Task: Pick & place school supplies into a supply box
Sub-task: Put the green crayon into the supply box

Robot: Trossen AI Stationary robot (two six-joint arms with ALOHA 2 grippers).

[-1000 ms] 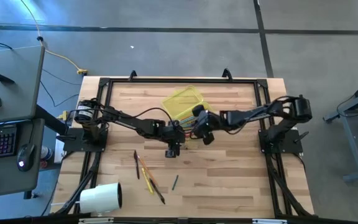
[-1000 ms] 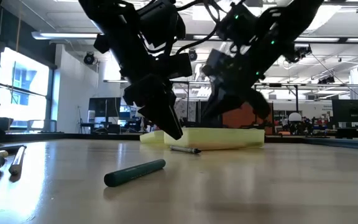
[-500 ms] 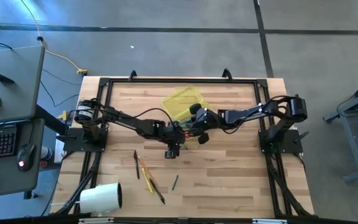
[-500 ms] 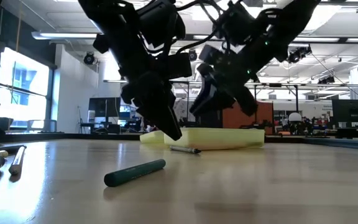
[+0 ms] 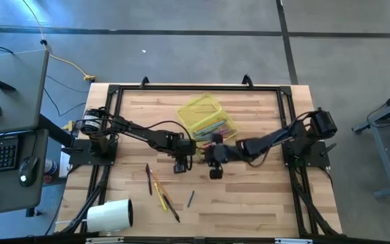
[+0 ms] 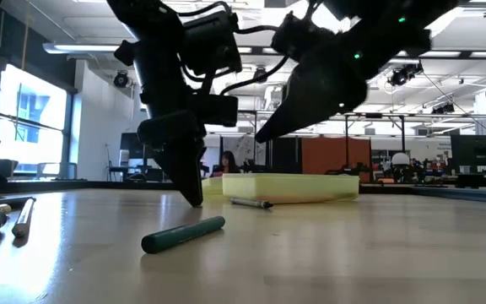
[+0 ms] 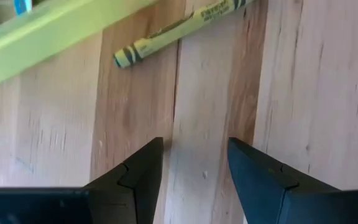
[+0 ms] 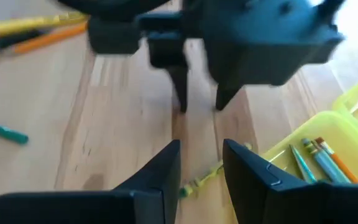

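Observation:
The yellow-green supply box (image 5: 205, 116) lies open at the table's middle, with several pens (image 8: 316, 155) inside. A yellow crayon (image 7: 179, 26) lies on the wood just in front of the box (image 6: 289, 186). My left gripper (image 5: 179, 166) points down over bare wood near the crayon, open and empty. My right gripper (image 5: 215, 173) hovers beside it, on the near side of the box, open with nothing between its fingers (image 8: 201, 165). A green marker (image 6: 184, 234) and several more pens (image 5: 158, 190) lie toward the near left.
A big white roll (image 5: 110, 215) lies at the table's near left corner. A black frame (image 5: 195, 87) runs round the table's edge. Bare wood lies on the near right side.
My right gripper has drawn back from over the supply box toward the table's near edge. My left gripper has shifted a little toward the table's left edge and gone lower. The pens on the table have kept their places.

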